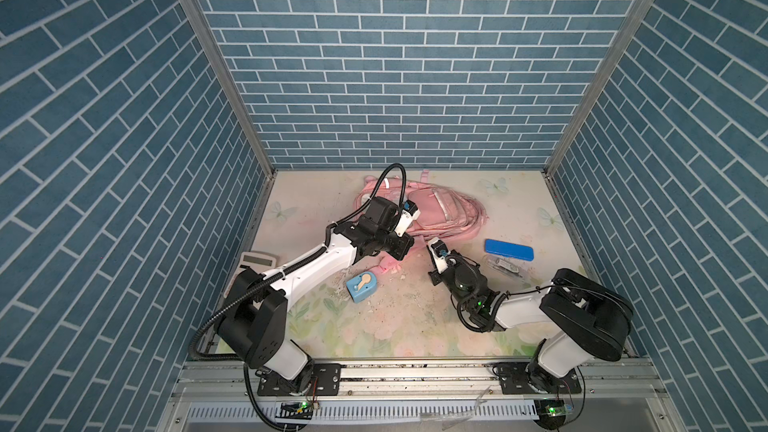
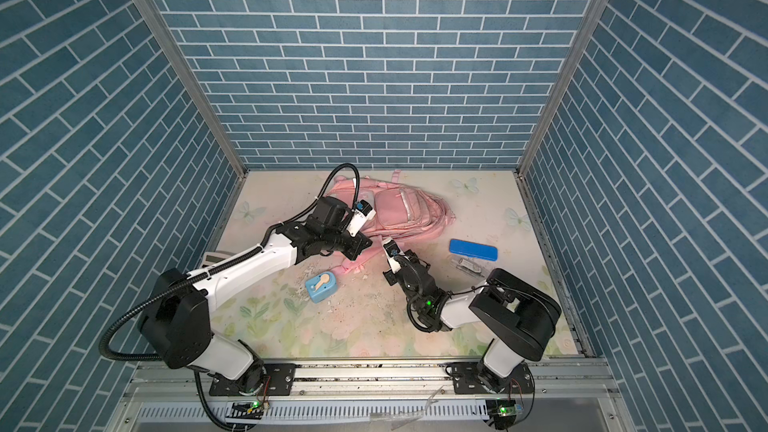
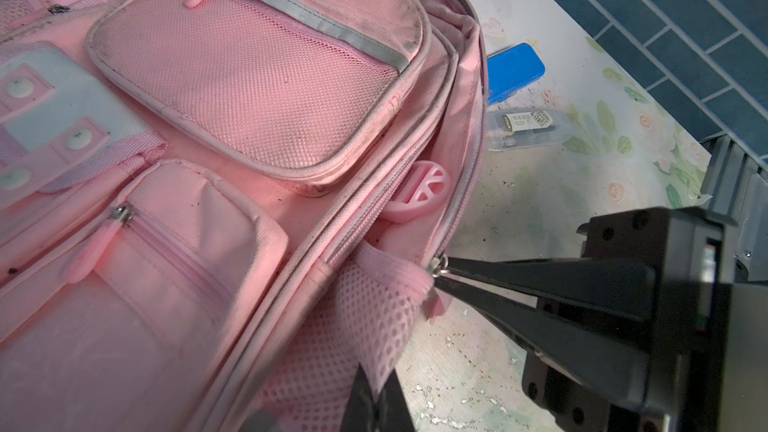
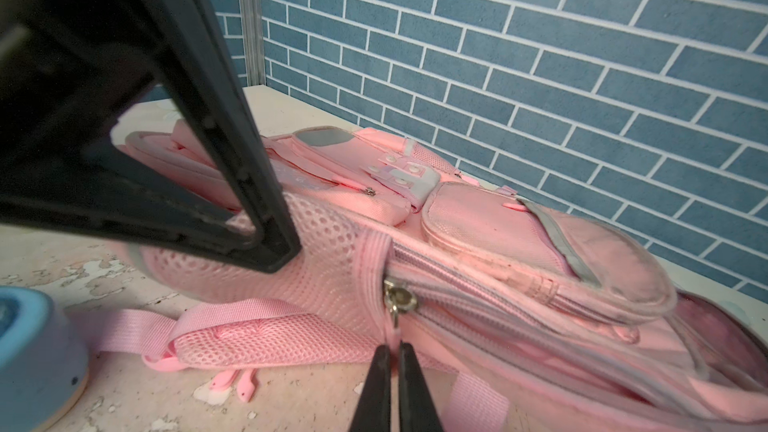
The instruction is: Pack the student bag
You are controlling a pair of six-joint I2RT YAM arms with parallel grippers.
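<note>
We see the student bag (image 1: 436,209) lying flat at the far middle of the tabletop (image 1: 415,326), with its main compartment partly open. The left end effector (image 3: 377,376) is clenched on the bag's mesh side pocket (image 3: 365,326) — the right end effector (image 4: 395,353) is pinching the pink zipper pull (image 4: 394,326) just beside that pocket.

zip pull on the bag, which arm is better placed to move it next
Right. The right end effector is shut on the zip pull, so it can likely just draw it along. The left end effector is pinching the bag's mesh pocket, probably bracing it.
</note>
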